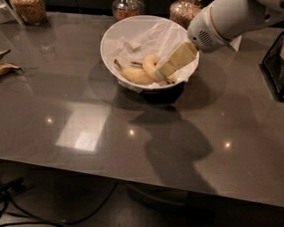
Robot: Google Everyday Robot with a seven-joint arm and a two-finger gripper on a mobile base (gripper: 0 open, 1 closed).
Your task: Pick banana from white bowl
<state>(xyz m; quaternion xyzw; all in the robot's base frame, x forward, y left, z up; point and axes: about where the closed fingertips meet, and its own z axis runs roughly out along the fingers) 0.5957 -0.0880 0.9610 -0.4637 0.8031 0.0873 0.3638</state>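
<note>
The white bowl (pixel 116 37) stands at the back middle of the grey table, lined with crumpled white paper. Inside it lie a short, strongly curved pale yellow banana (pixel 150 64) and, to its left, a longer, straighter banana (pixel 133 75) with a dark stem. My gripper (pixel 163 74) reaches in over the bowl's right rim from the upper right. Its cream tip is above the bananas, near the curved one. It hides the right end of the fruit.
Three glass jars of grains stand along the back edge (pixel 30 9) (pixel 128 8) (pixel 184 11). A banana peel (pixel 6 67) lies at the far left. A dark object (pixel 275 66) stands at the right edge. Cables lie on the floor below.
</note>
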